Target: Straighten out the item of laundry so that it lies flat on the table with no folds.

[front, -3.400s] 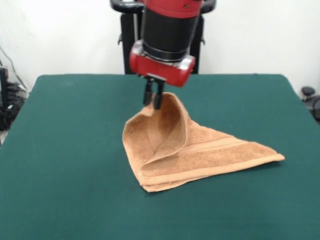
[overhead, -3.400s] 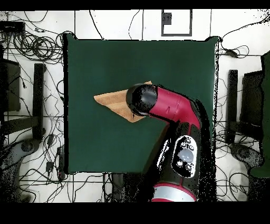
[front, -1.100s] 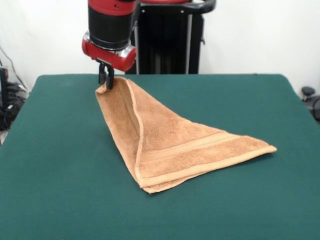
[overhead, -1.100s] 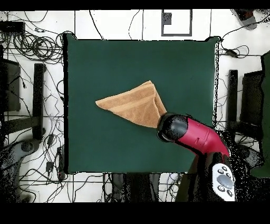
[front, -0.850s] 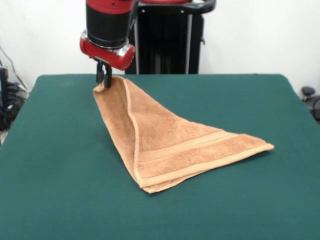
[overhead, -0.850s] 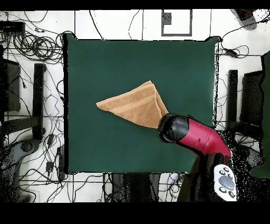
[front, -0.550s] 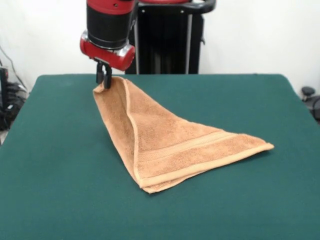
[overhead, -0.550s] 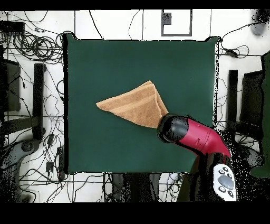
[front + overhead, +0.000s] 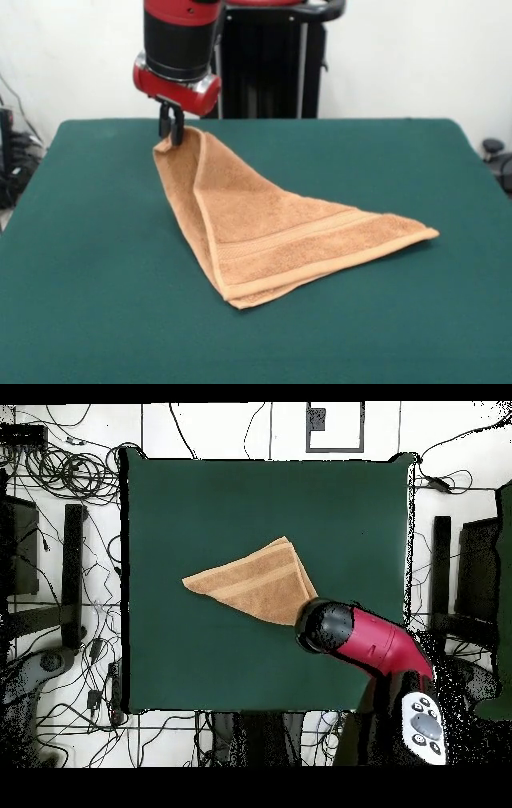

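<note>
The item of laundry (image 9: 272, 236) is a tan-orange terry towel, folded over into a triangle on the dark green table (image 9: 384, 320). One corner is lifted off the felt at the far left, and my gripper (image 9: 170, 132) is shut on that corner. A woven border band runs along the towel's near edge toward its right tip. In the overhead view the towel (image 9: 255, 584) spreads left from the red arm, whose wrist hides the gripper and the held corner.
Cables and dark equipment stands (image 9: 70, 574) surround the table on the floor in the overhead view. The table's left edge (image 9: 124, 584) and right edge (image 9: 410, 534) lie well away from the towel.
The gripper has shifted slightly right with the held corner over the last half second. The towel's right tip has stayed where it was.
</note>
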Robot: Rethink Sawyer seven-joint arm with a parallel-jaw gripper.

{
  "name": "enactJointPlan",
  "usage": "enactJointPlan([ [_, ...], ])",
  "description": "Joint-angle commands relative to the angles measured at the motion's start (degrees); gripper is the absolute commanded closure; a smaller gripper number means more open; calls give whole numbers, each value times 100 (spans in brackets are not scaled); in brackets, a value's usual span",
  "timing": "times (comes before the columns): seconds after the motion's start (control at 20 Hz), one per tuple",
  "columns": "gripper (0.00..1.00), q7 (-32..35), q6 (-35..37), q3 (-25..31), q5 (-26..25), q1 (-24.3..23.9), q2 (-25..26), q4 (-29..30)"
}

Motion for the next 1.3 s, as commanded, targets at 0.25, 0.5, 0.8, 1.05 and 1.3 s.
enactJointPlan([
  [0.25,100,388,-409,730,-214,38,191,388],
  [0.5,100,345,-482,771,-231,-20,237,380],
  [0.8,0,377,-662,695,-314,14,255,341],
  [1.05,0,337,-748,770,-373,-75,248,347],
  [1.3,0,483,-546,701,-324,25,192,353],
])
